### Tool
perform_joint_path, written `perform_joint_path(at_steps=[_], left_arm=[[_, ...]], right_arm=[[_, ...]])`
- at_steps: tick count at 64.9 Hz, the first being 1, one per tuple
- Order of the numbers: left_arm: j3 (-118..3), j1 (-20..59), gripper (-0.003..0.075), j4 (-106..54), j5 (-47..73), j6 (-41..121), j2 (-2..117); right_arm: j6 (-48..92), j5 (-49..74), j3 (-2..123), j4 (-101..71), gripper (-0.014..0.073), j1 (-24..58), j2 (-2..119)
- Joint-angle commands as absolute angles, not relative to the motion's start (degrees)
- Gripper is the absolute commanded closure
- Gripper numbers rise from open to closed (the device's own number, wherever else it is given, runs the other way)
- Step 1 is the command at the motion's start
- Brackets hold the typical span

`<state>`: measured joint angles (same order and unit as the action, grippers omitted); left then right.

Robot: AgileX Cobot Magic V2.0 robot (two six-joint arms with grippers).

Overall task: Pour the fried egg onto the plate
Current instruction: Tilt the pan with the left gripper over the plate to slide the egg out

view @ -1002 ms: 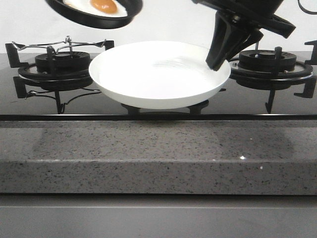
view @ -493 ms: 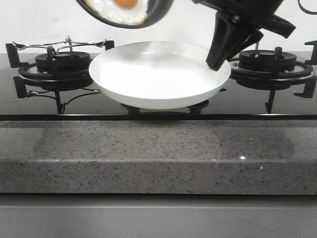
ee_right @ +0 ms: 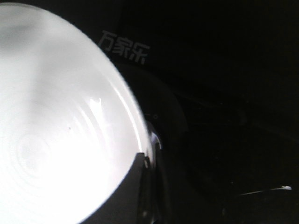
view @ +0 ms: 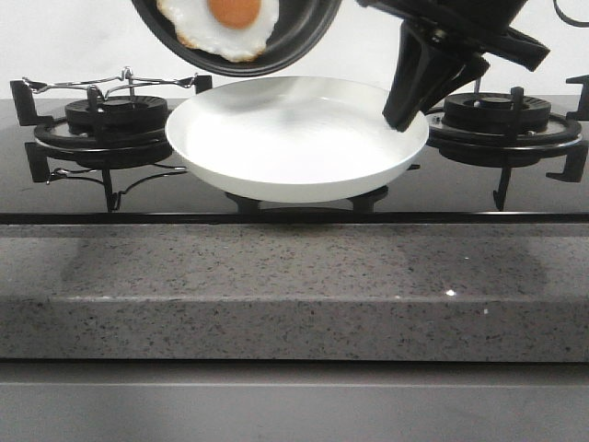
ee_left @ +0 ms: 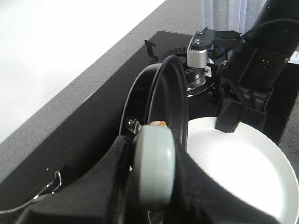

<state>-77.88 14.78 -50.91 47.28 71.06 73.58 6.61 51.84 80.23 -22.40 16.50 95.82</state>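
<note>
The fried egg (view: 221, 23), white with an orange yolk, lies in the black frying pan (view: 304, 28). The pan is tilted steeply in the air above the far left rim of the white plate (view: 294, 138). In the left wrist view my left gripper (ee_left: 152, 172) is shut on the pan's grey-green handle (ee_left: 152, 163), with the pan (ee_left: 173, 93) edge-on beside the plate (ee_left: 243, 172). My right gripper (view: 405, 115) is shut on the plate's right rim. The right wrist view shows its fingers (ee_right: 135, 186) clamping the bright plate (ee_right: 56, 140).
The plate is held over the middle of a black glass hob. A burner with a grate stands at the left (view: 115, 115) and another at the right (view: 502, 115). A speckled grey counter edge (view: 294, 285) runs along the front.
The pan has moved right, over the plate's left side, and tilted further. The egg now faces the camera and sits low against the pan's rim. The right gripper and the plate have not moved.
</note>
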Motion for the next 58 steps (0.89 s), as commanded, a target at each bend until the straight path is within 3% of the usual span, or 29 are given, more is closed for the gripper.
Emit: perform_joint_path(at_steps=[1,13,37,58], left_arm=[[-79.82,16.20,0.0739,-54.95,43.32,74.83,71.54],[-79.82,18.43,0.0739,-54.38,43.21,80.74,71.54],[-79.82,17.87,0.0739,-53.92,41.01,77.48,71.54],[-79.82,3.72,0.0739,-58.14,37.70,58.17,73.45]], right_arm=[[7.12,50.01,81.51,-23.37,0.0663,16.47,93.61],[7.12,50.01,81.51,-23.37,0.0663,16.47,93.61],[7.12,50.07,81.51,-23.37,0.0663,16.47,93.61],[7.12,50.07,81.51,-23.37,0.0663,16.47,93.61]])
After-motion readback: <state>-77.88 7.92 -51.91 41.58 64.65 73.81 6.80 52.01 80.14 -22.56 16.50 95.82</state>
